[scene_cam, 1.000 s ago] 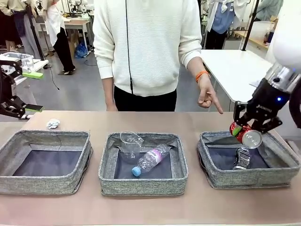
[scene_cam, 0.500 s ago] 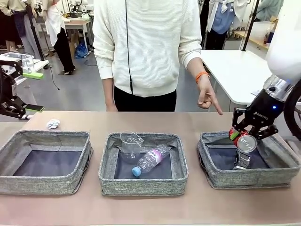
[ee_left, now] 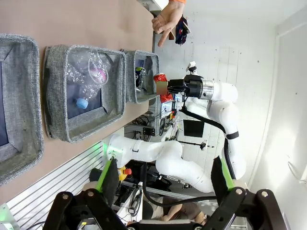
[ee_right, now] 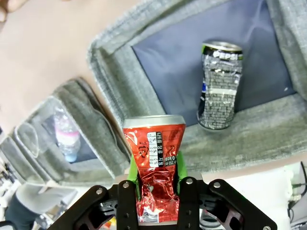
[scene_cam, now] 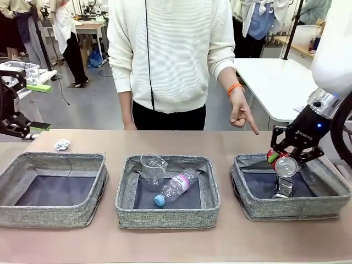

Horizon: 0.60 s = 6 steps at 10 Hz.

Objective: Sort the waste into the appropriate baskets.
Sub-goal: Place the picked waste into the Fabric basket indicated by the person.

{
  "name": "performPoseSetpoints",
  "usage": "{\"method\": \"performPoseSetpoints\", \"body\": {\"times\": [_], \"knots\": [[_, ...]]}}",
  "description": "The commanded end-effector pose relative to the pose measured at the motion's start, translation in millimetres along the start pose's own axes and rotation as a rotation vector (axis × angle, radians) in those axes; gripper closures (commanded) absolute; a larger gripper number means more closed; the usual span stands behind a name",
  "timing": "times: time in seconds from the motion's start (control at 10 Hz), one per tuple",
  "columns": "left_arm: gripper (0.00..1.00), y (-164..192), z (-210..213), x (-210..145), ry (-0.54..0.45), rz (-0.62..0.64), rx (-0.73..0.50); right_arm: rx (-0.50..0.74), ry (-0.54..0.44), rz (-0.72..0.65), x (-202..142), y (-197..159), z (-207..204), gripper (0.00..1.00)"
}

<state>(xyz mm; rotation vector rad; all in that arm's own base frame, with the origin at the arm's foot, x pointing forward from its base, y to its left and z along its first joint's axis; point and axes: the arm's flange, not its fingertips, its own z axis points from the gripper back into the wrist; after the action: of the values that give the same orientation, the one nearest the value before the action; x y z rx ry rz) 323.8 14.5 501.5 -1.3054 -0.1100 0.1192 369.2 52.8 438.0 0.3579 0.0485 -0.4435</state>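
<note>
The right gripper [scene_cam: 279, 159] pinches the red can [scene_cam: 285, 164] above the right basket [scene_cam: 242, 195], over the crushed silver can [scene_cam: 282, 187]. The left gripper [scene_cam: 39, 107], far left, has its jaws spread wide, holding nothing.

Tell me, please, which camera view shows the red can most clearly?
The right wrist view: the red can sits close up, dented, label readable, clamped between the right gripper's green pads. The front view shows it small, mostly its silver end, above the right basket. The left wrist view shows a distant red speck.

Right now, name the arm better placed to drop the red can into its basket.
Right. The right gripper already clamps the red can above the right basket; the left gripper hangs open far off.
</note>
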Motion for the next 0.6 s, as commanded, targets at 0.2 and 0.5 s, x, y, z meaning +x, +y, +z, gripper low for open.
{"method": "performPoseSetpoints", "body": {"times": [0.2,0.5], "knots": [[0.00,-0.9,-0.2,-0.7,0.001,-0.016,-0.013,0.053,-0.049,-0.056,-2.1,-3.1,-5.7,0.08],[0.00,-0.9,-0.2,-0.7,0.001,-0.016,-0.013,0.055,-0.064,-0.072,-1.6,-4.0,-4.8,0.00]]}}
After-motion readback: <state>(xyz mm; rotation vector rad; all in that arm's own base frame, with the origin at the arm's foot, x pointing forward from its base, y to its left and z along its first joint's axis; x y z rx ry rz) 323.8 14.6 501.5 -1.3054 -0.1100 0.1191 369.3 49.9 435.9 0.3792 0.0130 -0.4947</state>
